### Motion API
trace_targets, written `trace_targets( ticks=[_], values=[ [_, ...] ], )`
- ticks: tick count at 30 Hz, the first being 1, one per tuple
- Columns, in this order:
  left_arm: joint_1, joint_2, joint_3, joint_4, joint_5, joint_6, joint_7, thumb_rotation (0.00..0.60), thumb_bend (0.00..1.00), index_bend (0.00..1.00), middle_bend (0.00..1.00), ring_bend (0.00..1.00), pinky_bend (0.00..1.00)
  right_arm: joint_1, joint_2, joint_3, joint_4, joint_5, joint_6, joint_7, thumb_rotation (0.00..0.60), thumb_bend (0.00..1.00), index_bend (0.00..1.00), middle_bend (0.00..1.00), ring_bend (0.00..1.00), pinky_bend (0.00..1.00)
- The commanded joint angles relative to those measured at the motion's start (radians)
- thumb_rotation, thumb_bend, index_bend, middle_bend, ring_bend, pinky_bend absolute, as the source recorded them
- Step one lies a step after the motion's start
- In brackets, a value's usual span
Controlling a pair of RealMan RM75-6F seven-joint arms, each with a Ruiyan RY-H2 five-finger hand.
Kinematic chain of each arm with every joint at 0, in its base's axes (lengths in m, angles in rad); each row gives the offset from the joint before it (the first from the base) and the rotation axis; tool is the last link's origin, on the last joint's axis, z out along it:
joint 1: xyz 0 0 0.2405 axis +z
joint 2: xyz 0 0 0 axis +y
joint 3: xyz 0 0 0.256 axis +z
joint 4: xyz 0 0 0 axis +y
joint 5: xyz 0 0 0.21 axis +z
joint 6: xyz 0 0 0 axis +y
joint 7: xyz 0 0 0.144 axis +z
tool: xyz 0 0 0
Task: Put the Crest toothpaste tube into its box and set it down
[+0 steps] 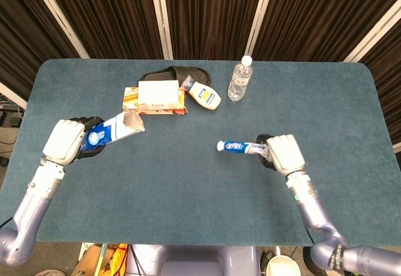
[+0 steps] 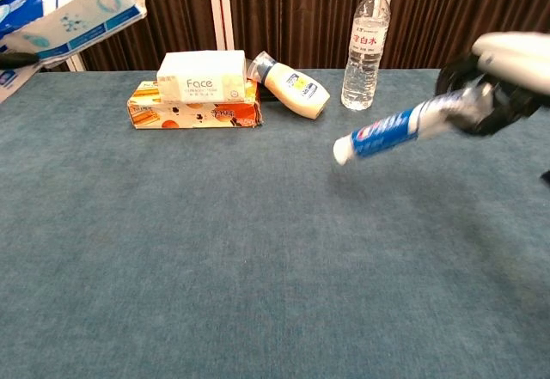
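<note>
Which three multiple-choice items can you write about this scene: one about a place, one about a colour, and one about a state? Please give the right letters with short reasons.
1. Where does the water bottle stand?
A. near the table's far edge
B. at the near edge
C. inside the box

2. What colour is the table surface?
A. red
B. dark teal-blue
C. white

3. In what state is the toothpaste tube?
A. lying on the table
B. already inside the box
C. held in the air by the right hand

Answers: 1 A, it stands upright at the far edge beside the cream bottle. 2 B, the cloth is teal-blue in both views. 3 C, the chest view shows it lifted and tilted, while the left hand holds the open toothpaste box.
</note>
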Motion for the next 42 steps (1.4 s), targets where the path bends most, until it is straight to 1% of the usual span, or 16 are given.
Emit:
trace_targets(
  ticks=[1, 3, 5, 12, 16, 20, 23, 33, 38, 42],
  values=[
    [-0.023, -0.024, -0.019, 0.024, -0.014, -0.021, -0.016, 0.6, 0.39, 0.44, 0.55, 0.52, 0.56, -0.02, 0.068, 0.026, -0.011, -0.036, 0.035, 0.055, 0.6, 0.59, 1.0, 0.87, 0.79, 0.88],
    [-0.043, -0.05, -0.032, 0.052, -0.023, -0.035, -0.018, 0.6, 0.39, 0.44, 0.55, 0.52, 0.56, -0.034, 0.128, 0.041, -0.027, -0.053, 0.044, 0.112, 0.6, 0.59, 1.0, 0.87, 0.79, 0.88],
    [-0.053, -0.071, -0.037, 0.073, -0.022, -0.038, -0.016, 0.6, 0.39, 0.44, 0.55, 0.52, 0.56, -0.042, 0.167, 0.047, -0.036, -0.07, 0.045, 0.155, 0.6, 0.6, 1.0, 0.87, 0.79, 0.88],
    [-0.086, -0.139, -0.043, 0.141, 0.002, -0.039, -0.021, 0.6, 0.39, 0.44, 0.55, 0.52, 0.56, -0.058, 0.267, 0.067, -0.056, -0.115, 0.056, 0.231, 0.6, 0.6, 1.0, 0.87, 0.79, 0.88],
    [-0.112, -0.193, -0.039, 0.216, 0.048, -0.03, -0.053, 0.6, 0.39, 0.44, 0.55, 0.52, 0.56, -0.061, 0.32, 0.083, -0.056, -0.16, 0.07, 0.287, 0.6, 0.6, 1.0, 0.87, 0.79, 0.88],
    [-0.148, -0.215, -0.023, 0.278, 0.108, -0.053, -0.104, 0.6, 0.39, 0.44, 0.55, 0.52, 0.56, -0.061, 0.376, 0.102, -0.046, -0.211, 0.095, 0.328, 0.6, 0.6, 1.0, 0.87, 0.79, 0.88],
    [-0.17, -0.223, -0.018, 0.302, 0.134, -0.063, -0.11, 0.6, 0.39, 0.44, 0.55, 0.52, 0.56, -0.065, 0.413, 0.112, -0.047, -0.239, 0.112, 0.352, 0.6, 0.6, 1.0, 0.87, 0.79, 0.88],
    [-0.22, -0.263, -0.014, 0.326, 0.15, -0.097, -0.069, 0.6, 0.39, 0.44, 0.55, 0.52, 0.56, -0.084, 0.498, 0.127, -0.09, -0.279, 0.145, 0.409, 0.6, 0.59, 1.0, 0.87, 0.79, 0.88],
    [-0.234, -0.29, -0.031, 0.356, 0.154, -0.07, -0.048, 0.6, 0.39, 0.44, 0.55, 0.52, 0.56, -0.089, 0.531, 0.125, -0.116, -0.306, 0.148, 0.456, 0.6, 0.59, 1.0, 0.87, 0.79, 0.88],
    [-0.236, -0.334, -0.053, 0.393, 0.15, -0.017, -0.059, 0.6, 0.39, 0.44, 0.55, 0.52, 0.56, -0.093, 0.556, 0.122, -0.14, -0.331, 0.151, 0.48, 0.6, 0.6, 1.0, 0.87, 0.79, 0.88]
  ],
)
